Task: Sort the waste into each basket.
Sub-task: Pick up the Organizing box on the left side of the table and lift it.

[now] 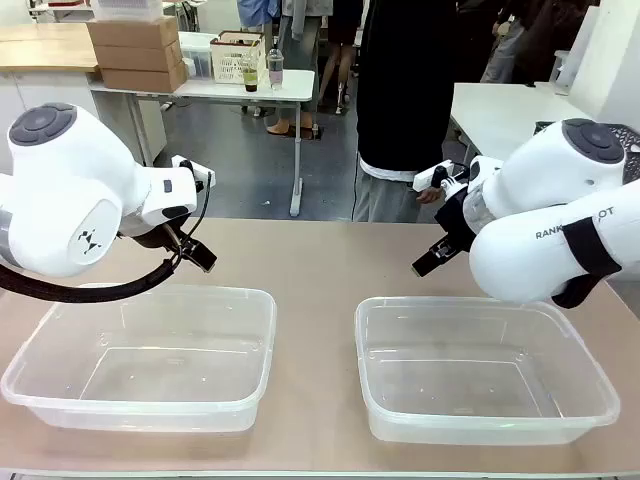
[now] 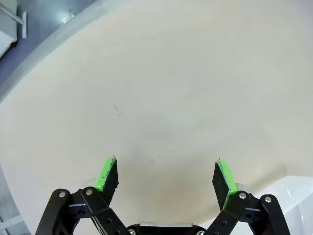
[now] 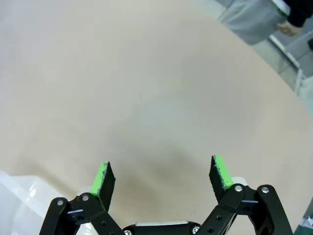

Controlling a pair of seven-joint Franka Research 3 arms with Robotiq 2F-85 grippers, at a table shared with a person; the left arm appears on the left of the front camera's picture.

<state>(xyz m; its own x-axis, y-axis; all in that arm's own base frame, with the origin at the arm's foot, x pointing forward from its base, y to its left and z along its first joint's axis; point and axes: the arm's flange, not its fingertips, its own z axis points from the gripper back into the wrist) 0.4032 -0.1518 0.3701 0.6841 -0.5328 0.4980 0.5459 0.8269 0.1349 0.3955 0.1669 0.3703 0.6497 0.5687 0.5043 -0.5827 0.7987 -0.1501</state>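
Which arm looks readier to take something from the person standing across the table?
Probably the right. Both grippers are open and empty, but the right gripper hangs almost directly in front of the person, while the left gripper sits farther off to the side.

Bright, even light; wide-angle edge curvature.

Your front camera faces across the desk (image 1: 310, 270) toward the person (image 1: 405, 90) at 12 o'clock. Both wrist cameras look down close at that desk, left basket (image 2: 296, 193) at 5 o'clock, right basket (image 3: 17, 198) at 7 o'clock.
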